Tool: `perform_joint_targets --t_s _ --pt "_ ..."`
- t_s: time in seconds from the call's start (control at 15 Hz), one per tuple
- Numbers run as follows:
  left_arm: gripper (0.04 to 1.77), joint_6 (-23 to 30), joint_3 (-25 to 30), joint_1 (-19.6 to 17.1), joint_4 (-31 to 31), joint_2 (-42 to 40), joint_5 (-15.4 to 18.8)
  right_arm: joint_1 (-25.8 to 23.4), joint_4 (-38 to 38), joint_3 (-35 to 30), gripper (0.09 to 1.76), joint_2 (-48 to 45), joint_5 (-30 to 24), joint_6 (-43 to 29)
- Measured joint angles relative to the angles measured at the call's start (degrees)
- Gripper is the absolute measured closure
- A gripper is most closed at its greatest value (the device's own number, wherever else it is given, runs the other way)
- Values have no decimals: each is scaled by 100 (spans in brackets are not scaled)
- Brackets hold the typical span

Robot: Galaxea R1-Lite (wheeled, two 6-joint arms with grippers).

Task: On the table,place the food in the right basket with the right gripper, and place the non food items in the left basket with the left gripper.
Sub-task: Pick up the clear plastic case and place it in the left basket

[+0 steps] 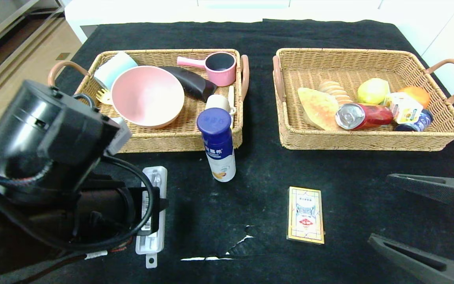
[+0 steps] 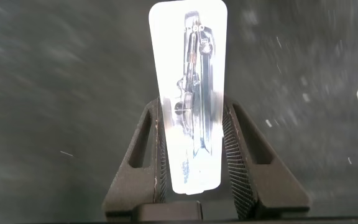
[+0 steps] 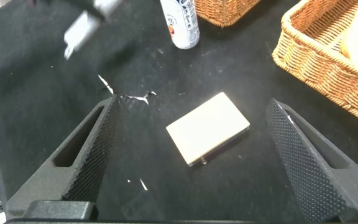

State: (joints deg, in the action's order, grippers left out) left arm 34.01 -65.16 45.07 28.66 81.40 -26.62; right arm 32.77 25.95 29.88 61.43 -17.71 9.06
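Observation:
A clear plastic pack (image 1: 155, 176) with a metal tool inside lies lengthwise between the fingers of my left gripper (image 1: 152, 209) at the table's front left. In the left wrist view both pads press the pack (image 2: 188, 62) at its sides, so the left gripper (image 2: 192, 109) is shut on it. A blue-capped white bottle (image 1: 219, 146) stands in front of the left basket (image 1: 172, 144). A yellow card box (image 1: 306, 215) lies flat at the front centre. My right gripper (image 1: 380, 208) hangs open at the front right, with the card box (image 3: 208, 127) ahead of its fingers.
The left basket holds a pink bowl (image 1: 147, 96), a pink pot (image 1: 220, 67), a cup and a dark object. The right basket (image 1: 369, 144) holds bread, a red can (image 1: 363, 116), fruit and small packs. White tears (image 1: 227, 252) mark the black cloth at the front.

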Motion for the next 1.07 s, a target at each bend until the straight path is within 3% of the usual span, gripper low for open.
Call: perform_joint_targets --t_s 0.2,0.4,0.73,1.07 --pt "118 -549 -330 -389 -122 -150 17 0 0 0 14 0 0 0" --pt "118 -1274 -642 -839 -741 -190 48 0 4 0 14 -2 0 0" --pt "118 -1797 -1358 -1213 -968 -12 67 0 9 0 14 -11 0 0" --pt "118 -2420 -1538 -1679 -2194 385 361 0 20 7 14 -32 -4 0"
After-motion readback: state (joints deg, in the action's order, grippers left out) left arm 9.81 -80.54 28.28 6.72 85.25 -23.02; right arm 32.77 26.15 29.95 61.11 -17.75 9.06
